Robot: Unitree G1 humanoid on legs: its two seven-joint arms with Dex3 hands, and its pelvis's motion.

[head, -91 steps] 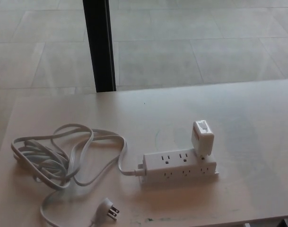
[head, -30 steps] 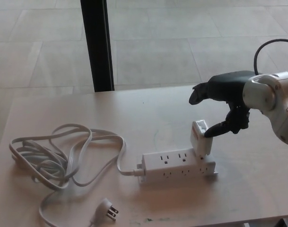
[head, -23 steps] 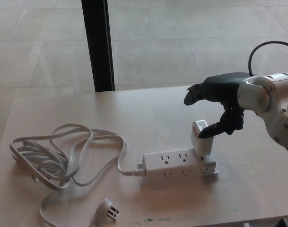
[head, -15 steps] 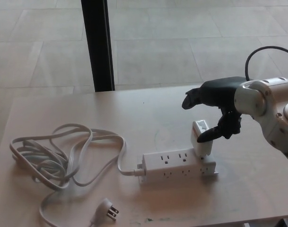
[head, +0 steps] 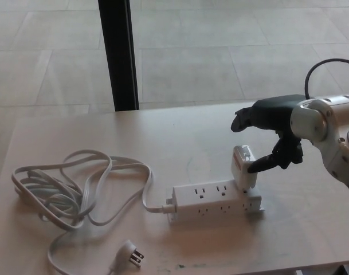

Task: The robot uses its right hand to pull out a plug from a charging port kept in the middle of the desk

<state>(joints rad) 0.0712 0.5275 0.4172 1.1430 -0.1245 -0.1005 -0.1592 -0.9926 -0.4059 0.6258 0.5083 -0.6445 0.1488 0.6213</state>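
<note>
far left of the counter [head: 180, 132]: white cord [head: 65, 192] in a loose tangle, one end running down to a loose pronged plug [head: 131, 253] lying flat near the front edge. other end of the cord enters the left end of the power strip [head: 215, 200], which lies flat at mid-counter, long side roughly parallel to the front edge. two rows of sockets visible on top and front face.

white adapter [head: 243, 168] stands seated in the strip's right end, tilted a little, top face toward the camera. not pulled out.

right robot hand [head: 273, 133] comes in from picture right, above and just right of the adapter. fingers apart, grasping nothing: upper fingers [head: 246, 118] arch over the adapter without touching; thumb tip [head: 257, 167] sits at the adapter's right side, contact or a hair's gap, cannot tell. white forearm [head: 334, 134] behind it, black cable looping above the wrist.

left robot hand out of frame.

behind the counter: dark post [head: 118, 54], tiled floor [head: 220, 51].
</note>
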